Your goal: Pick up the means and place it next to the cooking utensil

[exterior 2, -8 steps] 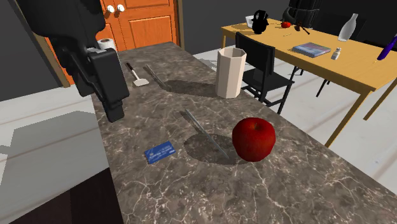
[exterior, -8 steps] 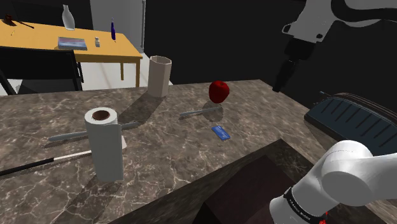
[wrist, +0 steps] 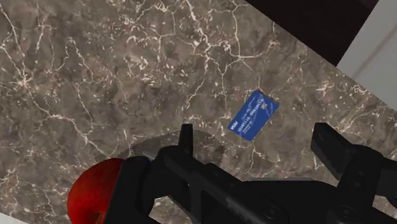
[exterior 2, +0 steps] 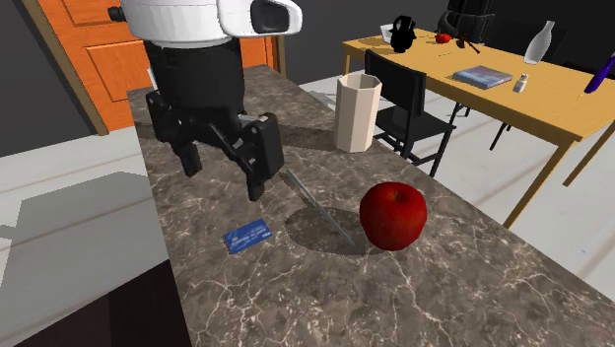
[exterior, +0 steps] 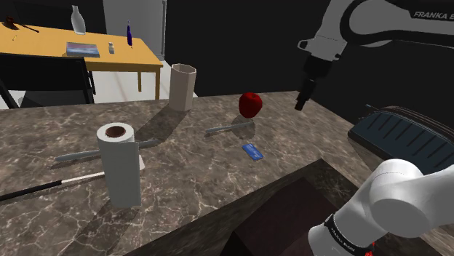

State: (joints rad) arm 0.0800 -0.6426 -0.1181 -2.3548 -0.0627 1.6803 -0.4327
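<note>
Black two-finger gripper over dark veined stone counter, jaws released and holding nothing.
The small flat blue card lies on the counter, lower left of centre in the second exterior view, just under the gripper, not touched. A round red apple sits at its right, a thin grey knife between them.
</note>
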